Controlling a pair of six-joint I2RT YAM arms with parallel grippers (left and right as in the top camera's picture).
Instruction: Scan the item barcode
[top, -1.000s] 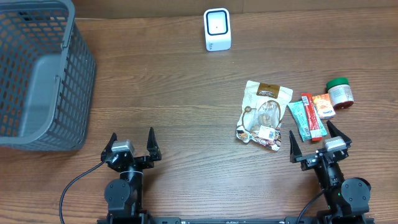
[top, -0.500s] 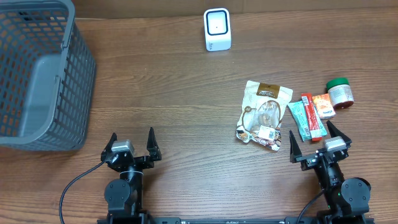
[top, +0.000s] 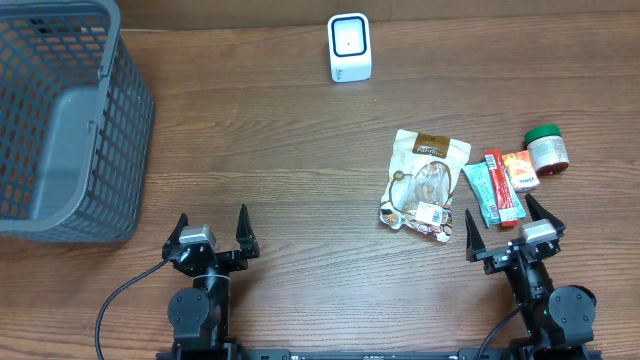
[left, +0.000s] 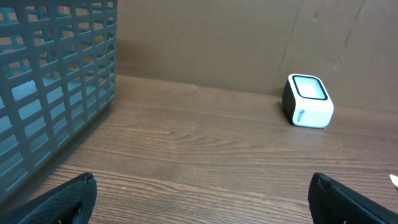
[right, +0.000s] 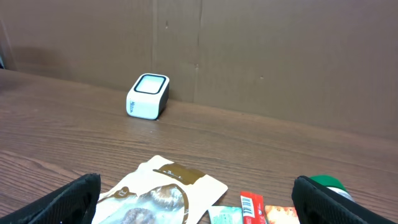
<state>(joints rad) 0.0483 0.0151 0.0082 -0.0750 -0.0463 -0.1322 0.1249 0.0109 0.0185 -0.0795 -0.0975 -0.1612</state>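
Your wooden table (top: 300, 140) carries a grey basket (top: 60, 120) at 10 o'clock. Your left gripper (top: 212, 216) at 7 o'clock and right gripper (top: 503, 215) at 5 o'clock both stand spread wide, holding nothing. The snack pouch (top: 425, 185) lies at 3 o'clock, just beside a teal bar (top: 482, 195). The white scanner (top: 349, 47) sits at 12, and the green-lidded jar (top: 546, 148) is farthest right.

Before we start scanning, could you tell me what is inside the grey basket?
Only bare grey floor shows inside the basket from overhead; no item appears there. Its left part runs off the picture, so that is unseen.
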